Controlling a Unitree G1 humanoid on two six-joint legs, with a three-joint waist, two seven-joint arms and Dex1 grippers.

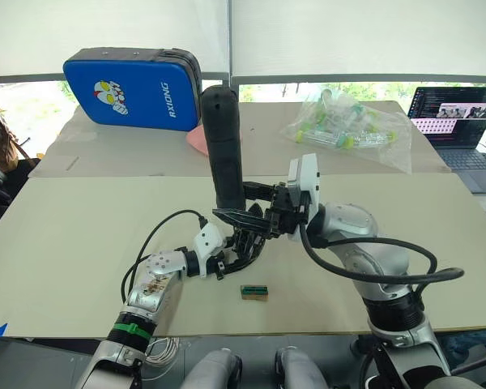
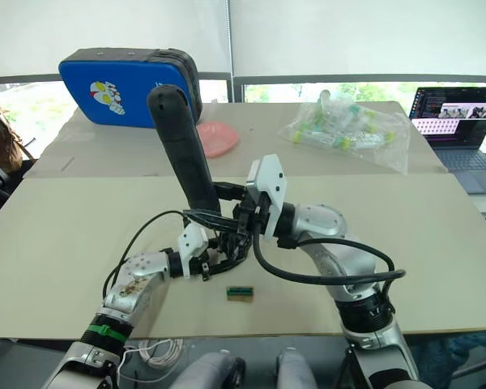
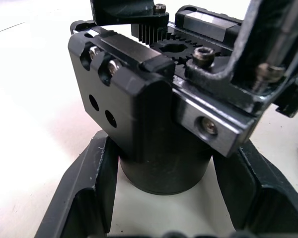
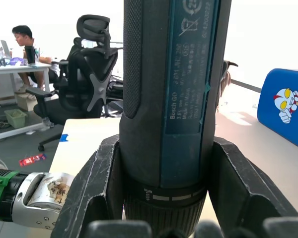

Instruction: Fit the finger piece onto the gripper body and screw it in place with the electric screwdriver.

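Driving the screw: right gripper (image 1: 255, 212) fingers clamp the upright electric screwdriver (image 1: 225, 146); left gripper (image 1: 236, 253) fingers clamp the gripper body (image 3: 154, 114) over the tabletop's (image 1: 81, 243) middle. Keep the bit vertical, pressing gently.
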